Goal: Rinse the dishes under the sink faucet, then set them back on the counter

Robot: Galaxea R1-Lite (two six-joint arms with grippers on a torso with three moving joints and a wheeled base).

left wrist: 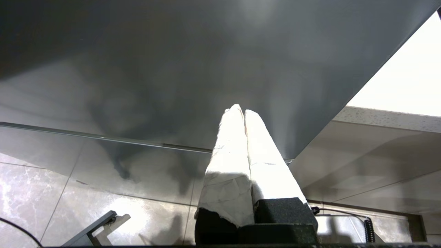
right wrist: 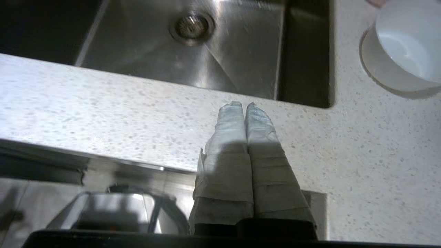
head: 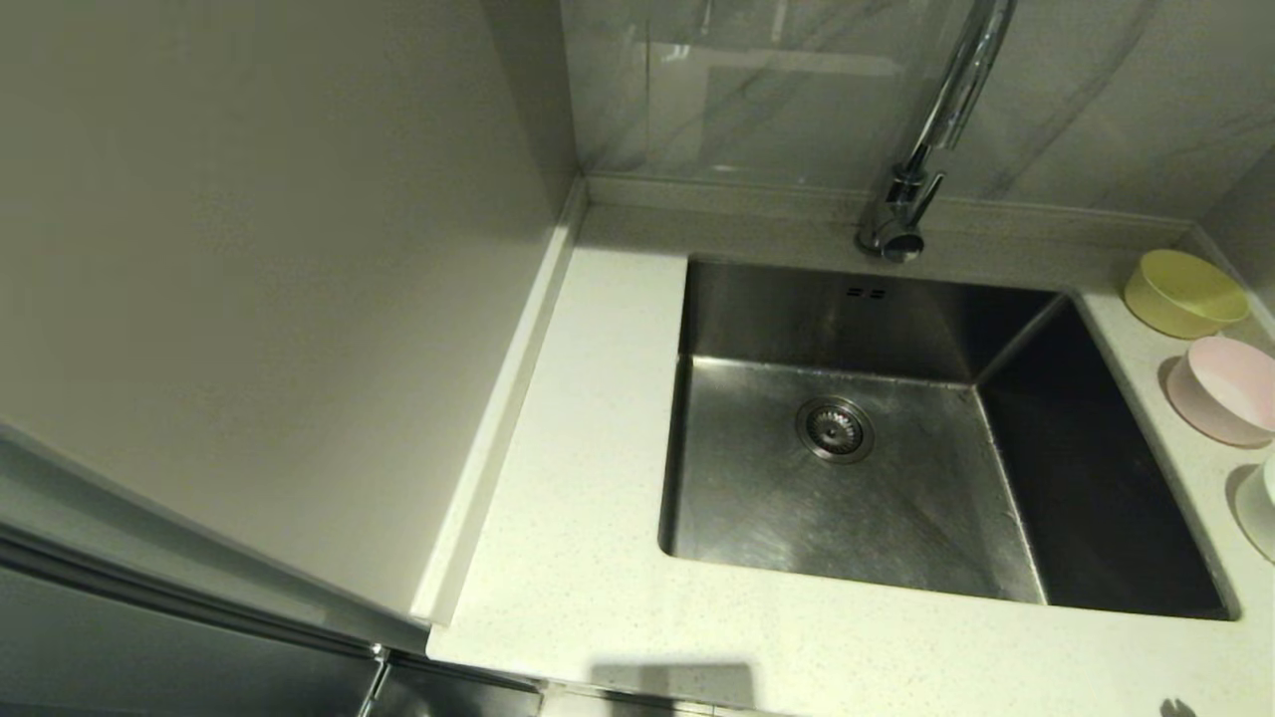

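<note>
Three bowls stand in a row on the counter (head: pixel 588 478) right of the sink (head: pixel 867 468): yellow-green bowl (head: pixel 1185 292) farthest back, pale pink bowl (head: pixel 1223 388) in the middle, white bowl (head: pixel 1260 508) nearest, cut by the frame edge. The chrome faucet (head: pixel 921 159) rises behind the sink, which holds nothing. My right gripper (right wrist: pixel 244 105) is shut and empty, low over the counter's front strip near the sink's front right corner; the white bowl (right wrist: pixel 403 55) stands off to its side. My left gripper (left wrist: pixel 241 111) is shut and empty, below counter level beside a grey cabinet panel.
A tall grey panel (head: pixel 249 279) walls off the counter's left side. A low raised edge (head: pixel 757 194) runs along the back under the marble-look wall. The strainer drain (head: pixel 835 429) sits mid-basin, two overflow slots (head: pixel 866 293) on the back wall.
</note>
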